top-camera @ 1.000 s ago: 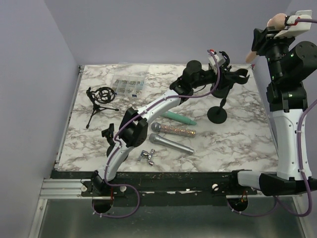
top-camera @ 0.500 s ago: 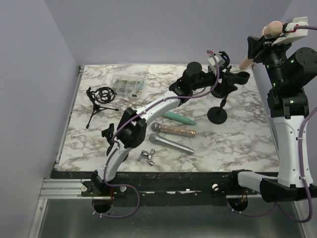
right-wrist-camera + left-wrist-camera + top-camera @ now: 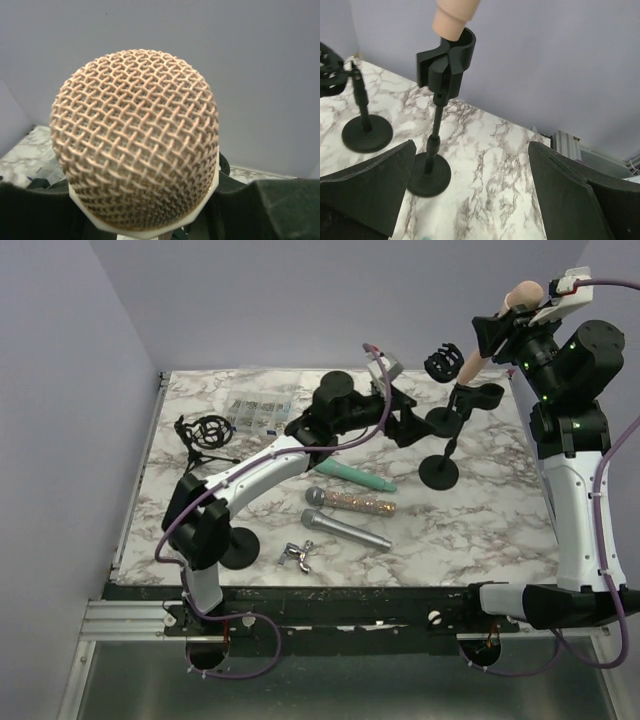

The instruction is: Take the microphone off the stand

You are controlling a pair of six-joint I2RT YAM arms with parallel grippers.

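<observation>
Near edge: a metal wing fitting (image 3: pixel 298 556), then three loose mics lying flat: silver (image 3: pixel 346 530), glitter (image 3: pixel 352 503), teal (image 3: pixel 360 477). A black disc base (image 3: pixel 236 550) shows beside the left elbow; a second ago the arm covered it.

Mid-table: the left gripper (image 3: pixel 410 427) has its jaws spread wide and holds nothing. A second ago it was closed up against the clip (image 3: pixel 478 397) of the stand (image 3: pixel 446 447). It now sits to the left of the stand, apart from it.

Farther back and higher: the right gripper (image 3: pixel 508 320) is clamped on the peach microphone (image 3: pixel 476 360) just below its mesh head. The microphone is tilted, tail down. A second ago it was up and to the right, well clear. Its tail end is now at the clip's mouth; whether they touch I cannot tell.
</observation>
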